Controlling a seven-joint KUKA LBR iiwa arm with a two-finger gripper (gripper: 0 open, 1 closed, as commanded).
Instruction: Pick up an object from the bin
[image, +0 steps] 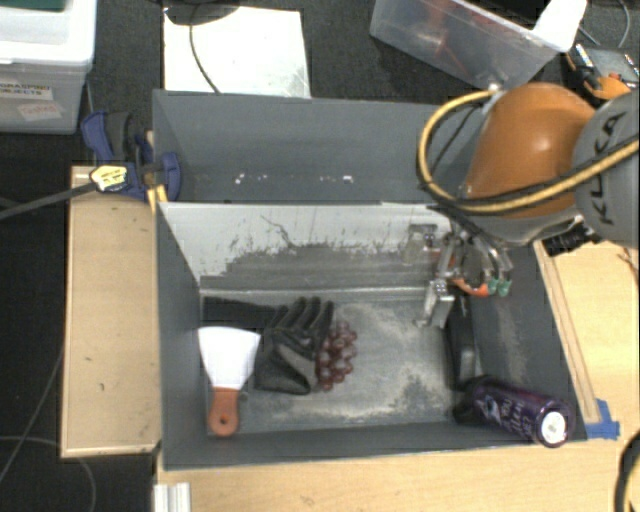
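Note:
My gripper (438, 306) hangs over the right half of the bin, near the back wall. Just in front of it a black oblong thing (460, 352) lies lengthwise on the bin floor, its far end right under the gripper. A dark purple cylinder with a white cap (512, 412) lies on its side in the front right corner, touching the black thing's near end.
On the left of the bin lie a white scraper with a brown handle (227, 372), a black glove (290, 345) and a bunch of dark red grapes (336, 355), close together. Bare floor runs between the grapes and the black thing. The arm's orange dome and cables hang above the back right.

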